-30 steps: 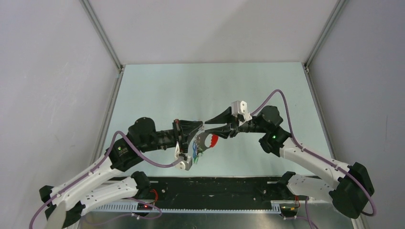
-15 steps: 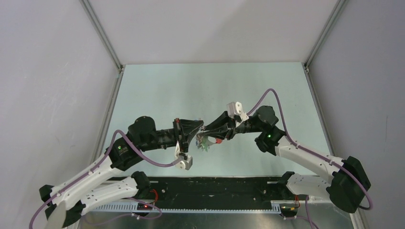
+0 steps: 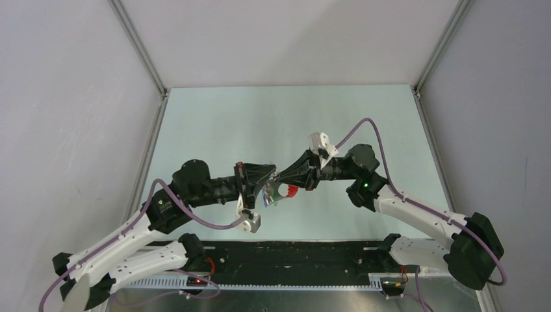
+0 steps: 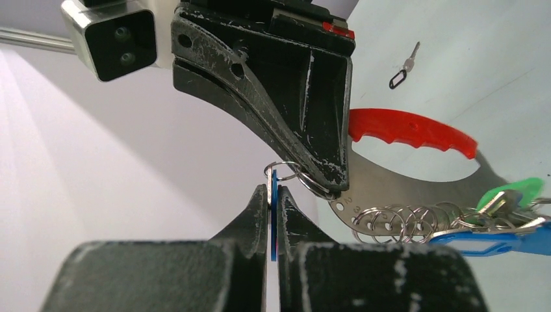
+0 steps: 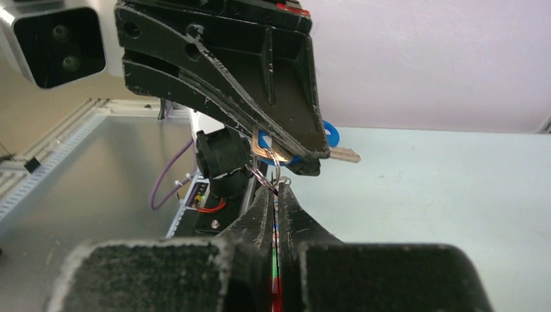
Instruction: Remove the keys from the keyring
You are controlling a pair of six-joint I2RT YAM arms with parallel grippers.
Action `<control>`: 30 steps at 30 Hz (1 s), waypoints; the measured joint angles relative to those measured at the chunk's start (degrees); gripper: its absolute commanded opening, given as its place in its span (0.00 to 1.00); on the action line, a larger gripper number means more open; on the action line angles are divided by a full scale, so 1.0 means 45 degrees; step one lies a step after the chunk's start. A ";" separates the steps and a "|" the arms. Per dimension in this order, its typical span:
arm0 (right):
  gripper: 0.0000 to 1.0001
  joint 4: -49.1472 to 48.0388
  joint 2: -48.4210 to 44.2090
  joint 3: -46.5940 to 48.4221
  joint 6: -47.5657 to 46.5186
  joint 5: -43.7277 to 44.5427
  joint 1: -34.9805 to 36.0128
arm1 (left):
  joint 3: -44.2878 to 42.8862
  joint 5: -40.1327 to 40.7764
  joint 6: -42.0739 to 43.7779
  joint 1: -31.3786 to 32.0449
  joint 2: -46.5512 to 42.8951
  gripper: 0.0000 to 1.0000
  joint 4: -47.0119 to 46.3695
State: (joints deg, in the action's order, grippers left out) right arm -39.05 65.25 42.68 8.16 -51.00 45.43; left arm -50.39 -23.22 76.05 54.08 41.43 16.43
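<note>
Both grippers meet tip to tip above the middle of the table. My left gripper (image 3: pixel 271 180) (image 4: pixel 273 193) is shut on a blue-tagged key (image 4: pixel 273 208), whose small split ring links to the keyring. My right gripper (image 3: pixel 284 179) (image 5: pixel 277 192) is shut on the keyring's flat metal plate (image 4: pixel 403 185), seen edge-on between its fingers. The keyring's red loop (image 3: pixel 290 190) (image 4: pixel 409 130) curves below the right gripper. Several small rings (image 4: pixel 403 221) hang from the plate with green-tagged (image 4: pixel 513 192) and blue-tagged (image 4: pixel 494 242) keys (image 3: pixel 268 197). The right wrist view shows the held key's blue tag (image 5: pixel 330 134) and blade (image 5: pixel 344 155).
A lone silver key with a black tag (image 4: pixel 404 68) lies on the pale green table (image 3: pixel 260 123) beyond the grippers. Grey walls enclose the table on three sides. The black base rail (image 3: pixel 292 257) runs along the near edge.
The right gripper has rolled a little and closed its fingers. The hanging bunch of keys swung up and now sits tighter under the two tips.
</note>
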 measured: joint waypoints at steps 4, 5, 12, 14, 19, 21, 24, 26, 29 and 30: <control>0.00 -0.0131 0.0019 0.0000 0.1719 0.0743 -0.0005 | 0.0005 0.0160 0.0010 0.0000 -0.0141 0.00 -0.0034; 0.00 -0.0131 0.0019 0.0000 0.2399 0.1146 -0.0024 | 0.0005 0.0223 0.0015 0.0000 -0.0185 0.00 -0.0092; 0.00 -0.1234 0.0117 -0.0529 0.7650 0.2856 -0.0719 | 0.0053 0.0787 0.0015 -0.0049 -0.0253 0.00 -0.0189; 0.00 -0.1962 0.0398 -0.0772 0.9175 0.2977 -0.0991 | 0.0151 0.0831 0.0024 -0.0049 -0.0146 0.00 -0.0194; 0.00 -0.3696 0.1248 -0.1413 1.2216 0.3036 -0.1486 | 0.0427 0.1234 0.0117 -0.0073 0.0039 0.00 -0.0209; 0.00 -0.3968 0.1336 -0.1530 1.2745 0.3041 -0.1530 | 0.0466 0.1273 0.0117 -0.0073 0.0068 0.00 -0.0223; 0.00 -0.4303 0.1336 -0.1564 1.3100 0.3050 -0.1579 | 0.0466 0.1268 0.0121 -0.0068 0.0083 0.00 -0.0389; 0.22 -0.4367 0.1331 -0.1559 1.3109 0.2977 -0.1617 | 0.0466 0.1258 0.0121 -0.0068 0.0087 0.00 -0.0461; 0.49 -0.4031 0.1248 -0.1549 1.2570 0.2637 -0.1671 | 0.0466 0.1205 0.0121 -0.0049 0.0121 0.00 -0.0457; 0.55 -0.3808 0.1151 -0.1545 1.2313 0.2540 -0.1681 | 0.0466 0.1190 0.0117 -0.0044 0.0126 0.00 -0.0452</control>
State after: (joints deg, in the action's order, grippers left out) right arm -56.18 70.43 35.73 63.57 -39.57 37.87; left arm -48.29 -17.87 76.58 53.89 42.00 14.39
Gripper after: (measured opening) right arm 0.385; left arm 0.036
